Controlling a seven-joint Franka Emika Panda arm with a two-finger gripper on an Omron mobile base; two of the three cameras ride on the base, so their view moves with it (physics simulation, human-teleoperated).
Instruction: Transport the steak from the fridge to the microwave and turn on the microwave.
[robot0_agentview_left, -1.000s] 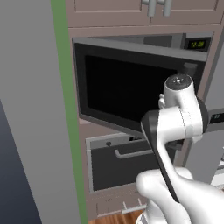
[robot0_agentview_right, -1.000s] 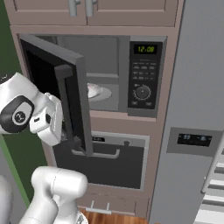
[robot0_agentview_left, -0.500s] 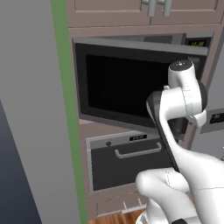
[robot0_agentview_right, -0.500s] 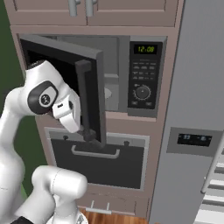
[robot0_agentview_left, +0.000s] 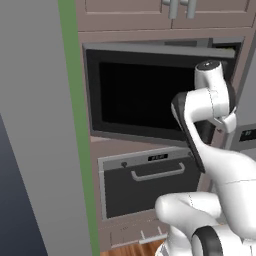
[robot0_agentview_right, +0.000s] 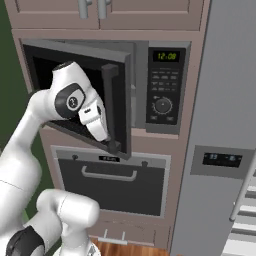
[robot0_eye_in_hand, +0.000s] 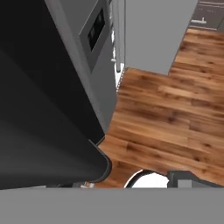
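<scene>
Hiding jaws: microwave (robot0_agentview_right: 165, 85) door (robot0_agentview_right: 117, 107).

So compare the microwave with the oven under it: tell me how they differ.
The microwave has its door swung partly open; the oven is shut. The microwave door carries a vertical handle; the oven's handle is horizontal. The microwave has a side panel with a green clock, buttons and a round dial; the oven has only a thin strip above its door. Both are dark, built-in boxes in the same cabinet column.

microwave (robot0_agentview_right: 150, 85) interior behind its door
</scene>
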